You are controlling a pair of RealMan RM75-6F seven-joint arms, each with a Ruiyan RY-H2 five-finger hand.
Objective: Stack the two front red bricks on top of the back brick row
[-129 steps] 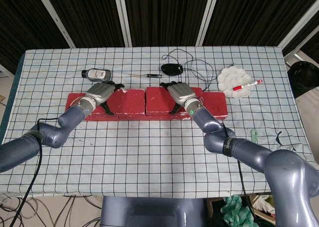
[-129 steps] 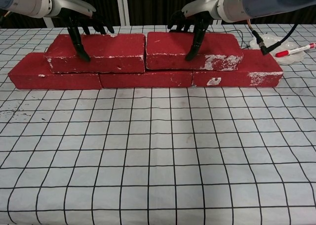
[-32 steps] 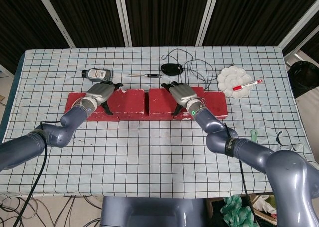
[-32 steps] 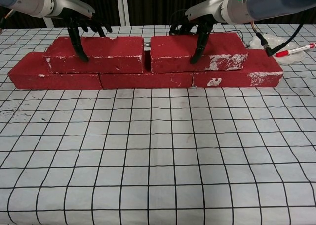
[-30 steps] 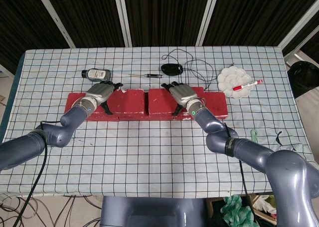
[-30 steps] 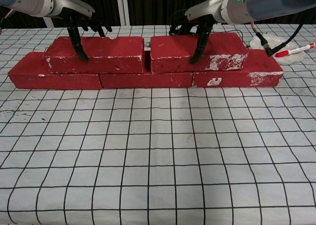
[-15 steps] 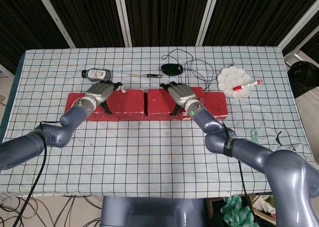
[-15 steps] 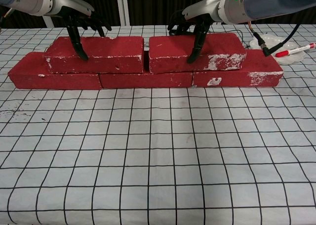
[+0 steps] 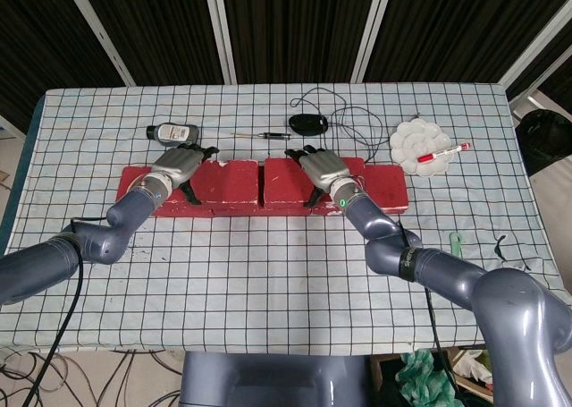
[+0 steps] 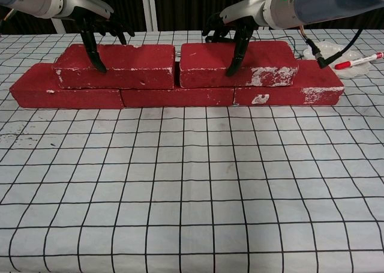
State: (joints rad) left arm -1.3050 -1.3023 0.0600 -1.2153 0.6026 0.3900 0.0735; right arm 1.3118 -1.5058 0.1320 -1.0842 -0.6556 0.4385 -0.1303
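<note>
My left hand (image 10: 96, 21) still grips the left upper rough red brick (image 10: 117, 66), thumb on its front face, unmoved on the back row of chipped red bricks (image 10: 174, 96). My right hand (image 10: 237, 24) clasps the right upper red brick (image 10: 240, 64), which has slid left since a second ago, narrowing the gap. Both upper bricks show white scuffs. Beneath lies the checked cloth-covered table (image 10: 192, 183).

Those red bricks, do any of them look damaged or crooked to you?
Damaged, mildly: the upper right brick and the lower right brick have whitish scuffed patches on their front faces. Nothing looks crooked. A narrow gap separates the upper right brick from the upper left brick.
</note>
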